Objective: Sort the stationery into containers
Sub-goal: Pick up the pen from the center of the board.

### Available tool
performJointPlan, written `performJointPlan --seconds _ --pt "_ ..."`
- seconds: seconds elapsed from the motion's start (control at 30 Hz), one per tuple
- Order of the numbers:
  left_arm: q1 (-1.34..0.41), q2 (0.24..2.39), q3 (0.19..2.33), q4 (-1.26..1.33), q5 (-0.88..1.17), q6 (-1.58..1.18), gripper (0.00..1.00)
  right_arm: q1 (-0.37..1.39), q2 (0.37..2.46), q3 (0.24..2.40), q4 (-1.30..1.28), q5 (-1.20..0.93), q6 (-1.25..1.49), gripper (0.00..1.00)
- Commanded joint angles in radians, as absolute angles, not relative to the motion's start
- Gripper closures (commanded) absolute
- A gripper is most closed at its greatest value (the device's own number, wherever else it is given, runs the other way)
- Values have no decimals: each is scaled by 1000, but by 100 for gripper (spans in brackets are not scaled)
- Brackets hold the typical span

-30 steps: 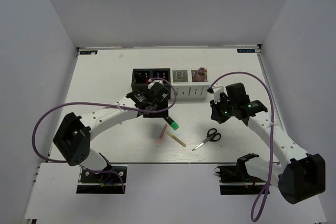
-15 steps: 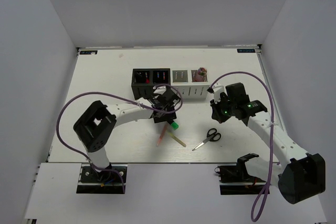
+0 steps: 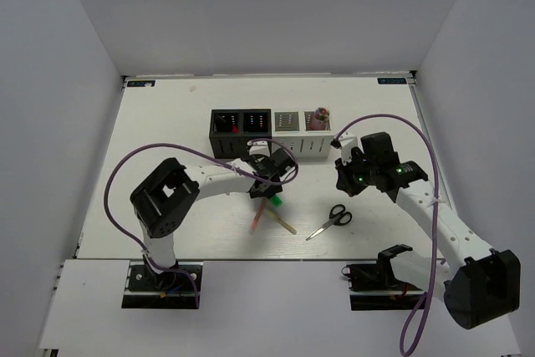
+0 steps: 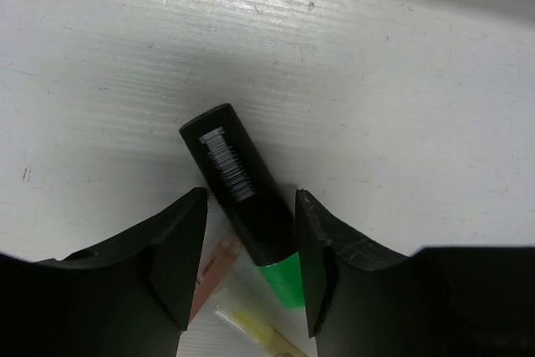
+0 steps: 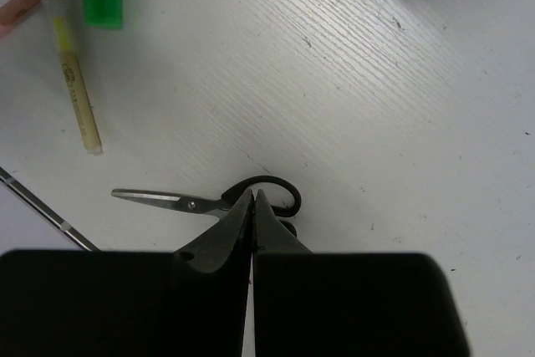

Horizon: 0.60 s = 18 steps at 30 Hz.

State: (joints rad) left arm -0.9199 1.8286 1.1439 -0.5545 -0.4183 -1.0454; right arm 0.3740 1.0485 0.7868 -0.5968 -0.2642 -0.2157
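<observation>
A black marker with a green cap [image 4: 238, 198] lies on the table in front of the containers. My left gripper [image 4: 251, 198] is down over it and open, one finger on each side; the right finger is close against the barrel and the left stands off it. A pink pencil [image 3: 256, 219] and a pale stick [image 3: 282, 222] lie just beside the marker [image 3: 274, 199]. Black-handled scissors [image 3: 329, 221] lie to the right. My right gripper [image 3: 343, 183] hovers shut and holds nothing, above the scissors [image 5: 209, 201]. The four containers [image 3: 256, 121] stand in a row behind.
The two left containers are black [image 3: 225, 123] and the two right ones are white [image 3: 287, 121]. A pink item [image 3: 321, 113] sticks out of the rightmost one. Purple cables loop over both arms. The table's near edge [image 3: 251, 258] runs just below the loose items.
The left arm has swung from the black containers forward and down to the green-capped marker. Its jaws have narrowed around it. The right arm has stayed still.
</observation>
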Motion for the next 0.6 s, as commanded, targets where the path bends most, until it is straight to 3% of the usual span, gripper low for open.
performJointPlan --seconds 0.0,0.13,0.27,0.4,0.57 --pt "-928 1838 1172 -589 -476 -1088 44 374 1026 781 -581 -284 -209 100" --pt "-931 1827 1154 -624 -469 -1106 57 371 1020 782 -584 -287 -209 100" --pt "-946 1787 1109 -646 -483 -1126 59 370 1014 782 -586 -291 -206 100" --pt "-951 1758 1074 -675 -479 -1141 44 373 1012 784 -586 -296 -206 100" --pt "-950 1756 1063 -686 -479 -1149 41 373 1014 784 -586 -301 -204 100"
